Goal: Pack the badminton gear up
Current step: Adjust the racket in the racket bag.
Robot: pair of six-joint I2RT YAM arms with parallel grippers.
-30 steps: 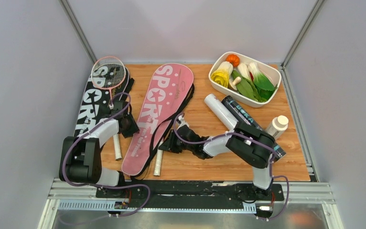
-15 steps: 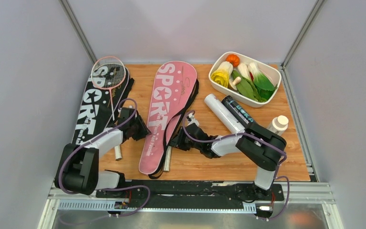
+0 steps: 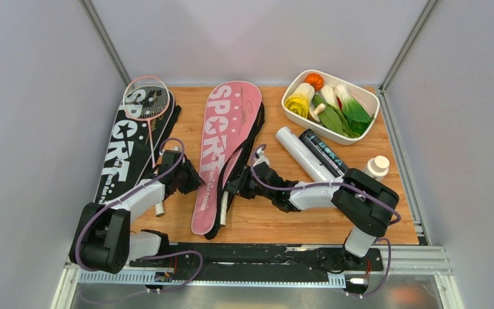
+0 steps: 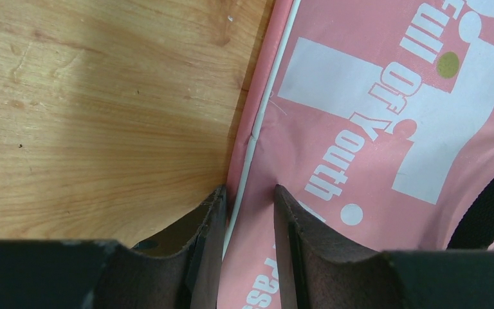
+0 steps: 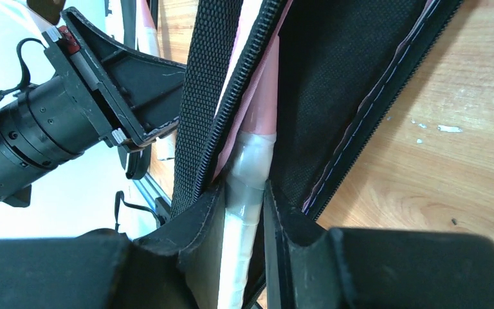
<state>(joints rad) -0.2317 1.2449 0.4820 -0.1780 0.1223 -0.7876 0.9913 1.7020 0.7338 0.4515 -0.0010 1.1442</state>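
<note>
Pink cover: I see the pink cover (image 3: 222,151) lying flat, the white "SPORT" lettering running along it, a black zipper edge and strap down its right side; it lies between my two claws, wide end away from them.
Left claw: my left gripper (image 4: 249,193) pinches the pink cover's left edge, the white piping caught between the two black pads (image 4: 209,222).
Right claw: my right gripper (image 5: 243,193) is pressed onto the white racket handle (image 5: 244,187) that sticks out of the cover's open zipper mouth; black lining spreads just to the right of the claw.
Handle, from above: the white grip (image 3: 224,207) pokes out of the cover's narrow end, just on the near side of my right gripper (image 3: 239,187).
Black cover: the black cover (image 3: 127,145) lies to the left of my left gripper (image 3: 190,180), with a pink-framed racket (image 3: 146,103) resting on top of it, its handle end close beside that arm.
Tubes: a white tube (image 3: 301,154) and a black tube (image 3: 323,151) lie side by side beyond my right arm.
Change since a second ago: the pink cover has swung more upright and its narrow end has shifted right; the handle shows less length outside the cover; both claws have moved in with it.
</note>
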